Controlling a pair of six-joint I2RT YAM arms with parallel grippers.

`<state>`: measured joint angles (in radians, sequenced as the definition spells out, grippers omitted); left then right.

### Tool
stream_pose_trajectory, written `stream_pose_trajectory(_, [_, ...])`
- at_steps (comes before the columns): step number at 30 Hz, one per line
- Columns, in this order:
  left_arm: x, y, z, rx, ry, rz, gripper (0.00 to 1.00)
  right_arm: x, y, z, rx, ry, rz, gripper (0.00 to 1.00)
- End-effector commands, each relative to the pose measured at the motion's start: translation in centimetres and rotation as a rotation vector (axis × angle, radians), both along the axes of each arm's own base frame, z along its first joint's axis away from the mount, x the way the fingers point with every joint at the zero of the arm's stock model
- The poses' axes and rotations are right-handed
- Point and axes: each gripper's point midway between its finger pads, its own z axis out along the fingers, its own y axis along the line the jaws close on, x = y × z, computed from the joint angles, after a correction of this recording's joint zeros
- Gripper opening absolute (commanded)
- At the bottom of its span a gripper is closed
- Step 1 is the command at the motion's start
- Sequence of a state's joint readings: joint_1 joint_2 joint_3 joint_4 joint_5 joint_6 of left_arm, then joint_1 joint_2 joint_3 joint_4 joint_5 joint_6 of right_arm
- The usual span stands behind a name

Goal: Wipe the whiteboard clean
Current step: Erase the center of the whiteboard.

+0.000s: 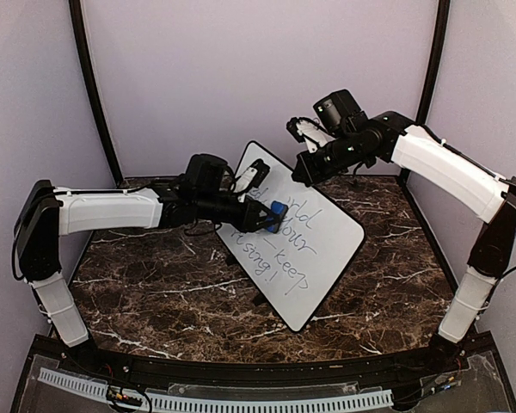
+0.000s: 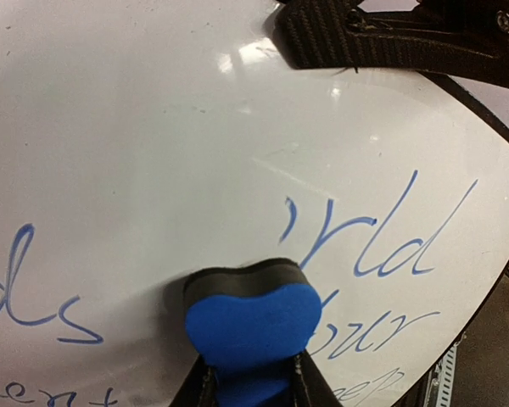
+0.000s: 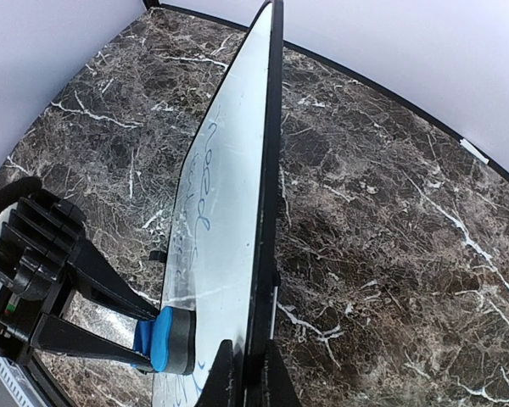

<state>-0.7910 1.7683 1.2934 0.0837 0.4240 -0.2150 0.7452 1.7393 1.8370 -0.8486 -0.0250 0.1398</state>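
Fingers (image 2: pixel 197 392) of the left gripper (image 2: pixel 250 386) are clamped on a blue eraser (image 2: pixel 250 326), one on each side, squeezing it so the block bulges above them. Its dark felt face is pressed flat against the whiteboard (image 2: pixel 153 127). Top view: the left arm reaches in from 9 o'clock over the marble table (image 1: pixel 155 292) and meets the board's face near its middle. The whiteboard stands tilted at table centre, with its long axis running from about 5 o'clock at the near corner to 11 o'clock at the far corner. Blue handwriting (image 2: pixel 365 246) lies at 3 o'clock and 9 o'clock of the eraser and below it; the surface above the eraser, toward 12 o'clock, reads clean. Whether the near corner touches the table cannot be told. Farther back, the right gripper (image 3: pixel 248 373) comes in from 2 o'clock. Its two fingers (image 3: pixel 223 383) are pinched together on the board's thin black far edge, front and back. Plain pale walls (image 1: pixel 258 69) close the scene behind.
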Motion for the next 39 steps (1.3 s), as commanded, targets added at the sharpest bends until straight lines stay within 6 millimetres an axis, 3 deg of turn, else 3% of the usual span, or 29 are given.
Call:
stream_pose_trajectory(1, [-0.2,-0.7,-1.6,0.053,0.031,0.003,0.00,-2.9,2.7,-1.6,-0.046,0.003,0.194,0.00])
stream_pose_trajectory(7, [1.2,-2.1,1.5,0.027,-0.020,-0.003,0.00,-2.8,2.7,-1.7,-0.051,0.002,0.194,0.00])
stream_pose_trajectory(10, [1.4,-2.2,1.8,0.028,-0.023,-0.002,0.00,-2.8,2.7,-1.8,-0.054,0.002,0.195,0.00])
stream_pose_trajectory(14, [1.0,-1.8,0.7,0.053,-0.005,0.009,0.00,-2.7,2.6,-1.8,-0.055,0.001,0.191,0.00])
stream_pose_trajectory(23, [-1.1,0.5,-3.7,0.145,0.062,0.054,0.00,-2.6,2.7,-1.9,-0.057,-0.001,0.192,0.00])
stream_pose_trajectory(27, [-1.2,0.9,-4.3,0.167,0.061,0.071,0.00,-2.5,2.7,-2.1,-0.061,0.002,0.192,0.00])
stream_pose_trajectory(31, [-0.9,0.2,-3.7,0.152,0.056,0.069,0.00,-2.5,2.6,-2.2,-0.064,0.003,0.192,0.00])
stream_pose_trajectory(39, [0.4,-2.1,0.4,0.102,-0.022,0.057,0.00,-2.5,2.7,-2.3,-0.065,0.005,0.191,0.00])
